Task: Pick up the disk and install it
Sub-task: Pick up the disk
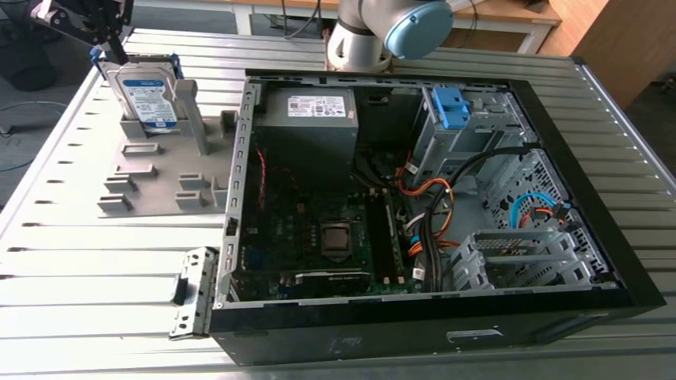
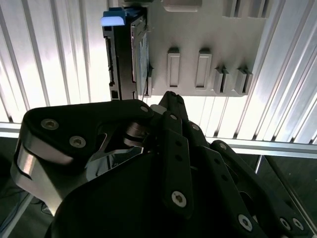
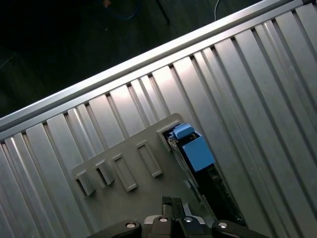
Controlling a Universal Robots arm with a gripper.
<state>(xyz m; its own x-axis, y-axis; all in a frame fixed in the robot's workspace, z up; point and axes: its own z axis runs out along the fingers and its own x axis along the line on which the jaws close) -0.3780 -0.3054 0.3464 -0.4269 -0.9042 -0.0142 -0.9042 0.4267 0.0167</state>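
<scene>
- Ribbed aluminium bench [image 1: 95, 277] carries a grey slotted holder [image 1: 148, 170] towards its edge on the exterior view's left. An open black computer case [image 1: 423, 324] sits on the exterior view's right.
- My gripper [image 1: 106, 43] hangs over the bench corner at the exterior view's upper left, pointing down at the top of the disk [image 1: 148, 95]. My arm's grey joint with its pale blue cap [image 1: 417, 28] stands beyond the case's far wall.
- My gripper is clenched on nothing. It is right at the disk's upper edge, and contact cannot be made out.
- The disk stands upright in the holder's tallest slot, label facing the exterior camera, blue bracket around it. It is outside the case.
- Hard to make out: my gripper is cut off by the frame edge in the exterior view. In the second wrist view my own dark linkage covers the near ground and the disk [image 2: 138, 54] appears edge-on. In the first wrist view the blue bracket's end [image 3: 195, 151] covers only part of the disk.
- Room: bare slats lie between the holder and the bench edge on the exterior view's left. On the other side, the case's open rim is just beside the holder. Inside the case, a metal drive cage with a blue latch [image 1: 449, 107] sits beside the grey power-supply box [image 1: 306, 119].
</scene>
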